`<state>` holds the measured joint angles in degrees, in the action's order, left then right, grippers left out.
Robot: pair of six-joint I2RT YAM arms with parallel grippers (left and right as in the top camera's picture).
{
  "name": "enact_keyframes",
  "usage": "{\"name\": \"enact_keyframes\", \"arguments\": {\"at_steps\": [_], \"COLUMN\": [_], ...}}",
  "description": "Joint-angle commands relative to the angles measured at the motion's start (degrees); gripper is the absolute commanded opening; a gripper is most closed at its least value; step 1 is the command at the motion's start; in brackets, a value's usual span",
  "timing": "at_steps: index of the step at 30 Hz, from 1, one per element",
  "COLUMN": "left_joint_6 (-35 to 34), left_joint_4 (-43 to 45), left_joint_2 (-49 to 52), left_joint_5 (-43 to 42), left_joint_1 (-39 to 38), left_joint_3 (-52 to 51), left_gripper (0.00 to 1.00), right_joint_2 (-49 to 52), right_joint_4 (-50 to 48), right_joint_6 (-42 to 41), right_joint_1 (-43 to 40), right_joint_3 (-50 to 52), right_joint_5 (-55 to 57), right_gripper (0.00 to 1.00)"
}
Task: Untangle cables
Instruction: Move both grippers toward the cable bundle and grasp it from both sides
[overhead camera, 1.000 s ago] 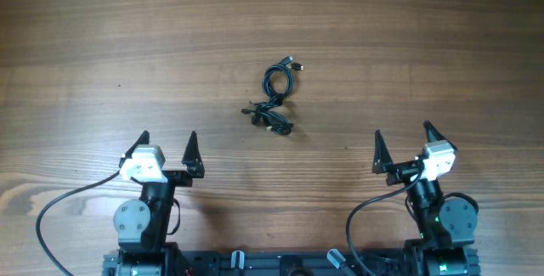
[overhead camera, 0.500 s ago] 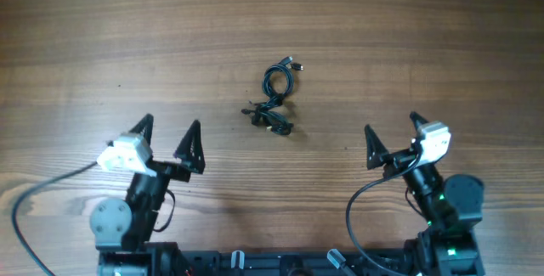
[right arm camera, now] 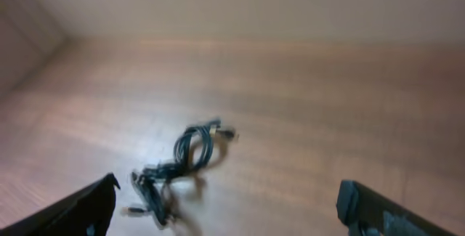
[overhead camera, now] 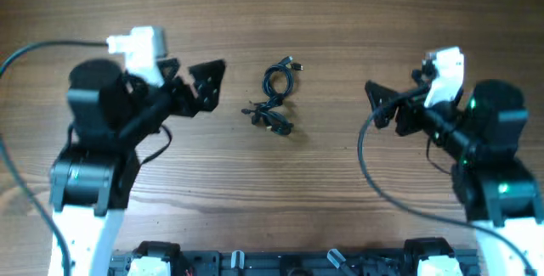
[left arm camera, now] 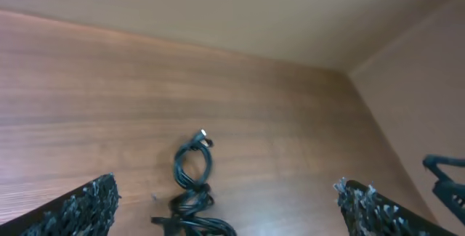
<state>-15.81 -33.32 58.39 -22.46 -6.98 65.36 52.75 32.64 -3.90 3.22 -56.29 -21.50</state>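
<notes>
A small knotted bundle of thin black cables (overhead camera: 274,99) with silvery plug tips lies on the brown woodgrain table (overhead camera: 340,21), between the wide-spread left gripper (overhead camera: 194,85) and right gripper (overhead camera: 393,98), with a plain beige wall (left arm camera: 218,3) beyond.

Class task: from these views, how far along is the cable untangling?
Done: nothing; the cables lie in one knotted bundle. In hand: the left gripper and right gripper, both open, flank it without touching. Left: grasping and separating every cord.
</notes>
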Motion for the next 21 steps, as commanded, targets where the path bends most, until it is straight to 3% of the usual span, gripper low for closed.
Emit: {"name": "enact_keyframes", "arguments": {"at_steps": [1,4,6,8,10,11,17,21], "left_joint_6": [-0.09,-0.11,-0.09,-1.33,-10.51,-16.37,-27.50,-30.10], "left_joint_4": [-0.09,-1.84,-3.23,-4.85,-8.70,-10.80,-8.83,-5.16], "left_joint_2": [3.72,4.76,5.62,7.69,12.81,16.72,29.94,36.33], "left_joint_5": [-0.92,-3.72,-7.76,-7.56,-3.32,0.94,6.51,6.51], "left_joint_1": [-2.14,-2.19,-2.19,-2.19,-2.69,-3.96,-12.11,-15.74], "left_joint_3": [1.77,1.77,1.75,1.73,1.60,1.60,1.62,1.60], "left_gripper": [1.00,1.00,1.00,0.76,0.63,0.62,0.65,0.70], "right_joint_2": [7.34,13.09,15.56,16.92,18.23,18.82,20.85,22.80], "right_joint_4": [9.53,16.11,13.81,12.52,11.06,10.95,11.17,11.63], "right_joint_6": [1.46,4.83,1.38,-6.01,-7.04,-7.06,-8.13,-8.17], "right_joint_1": [-0.20,-0.20,-0.20,-0.20,-0.20,-0.20,-0.20,-0.20], "right_joint_3": [-11.45,-18.58,-19.06,-19.06,-19.06,-19.06,-19.02,-19.02], "right_joint_5": [-2.78,-5.84,-7.63,-12.70,-14.58,-13.97,-13.92,-13.92], "right_gripper": [1.00,1.00,1.00,1.00,1.00,1.00,1.00,1.00]}}
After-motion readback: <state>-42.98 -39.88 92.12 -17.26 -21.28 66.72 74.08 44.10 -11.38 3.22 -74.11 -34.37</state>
